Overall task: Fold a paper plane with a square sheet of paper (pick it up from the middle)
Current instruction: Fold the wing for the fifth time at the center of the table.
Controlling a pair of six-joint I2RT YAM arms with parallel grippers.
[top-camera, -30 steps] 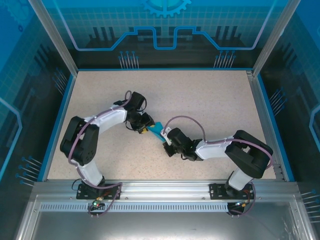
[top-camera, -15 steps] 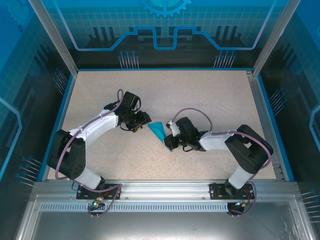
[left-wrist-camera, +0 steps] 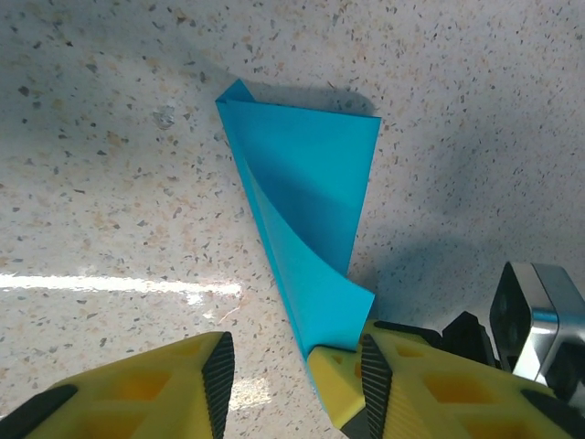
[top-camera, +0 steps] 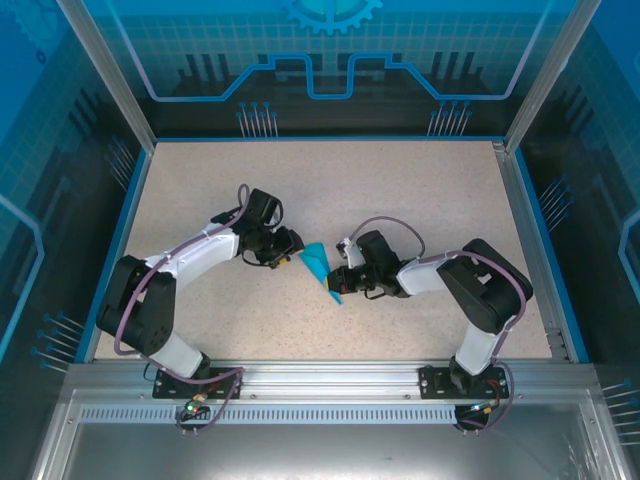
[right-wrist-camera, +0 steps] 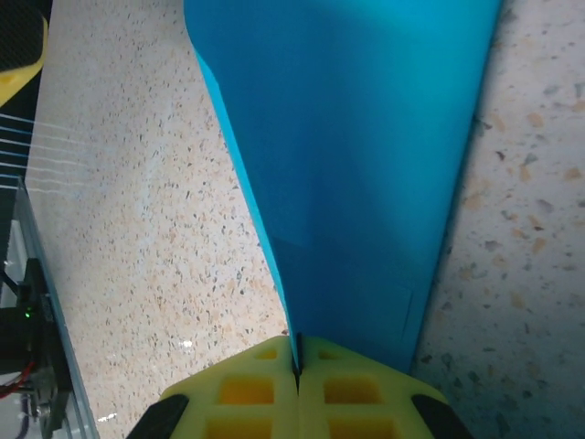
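Right claw is clamped on the narrow end of the paper plane. Left claw stands part-spread and empty above the worktop.

You've got the counter in front of you now: a pale, speckled, stone-look surface with a blue rim along the left, far and right sides and a metal rail across the near edge. There's one loose thing on it, the paper plane, cyan-blue and sitting close to the middle. Its wide end points to the far side and rests on the surface, and the sharp tip angles toward the near right. In the left wrist view, its top layer bows up instead of lying flat, and it throws a soft shadow on the speckle beside it.
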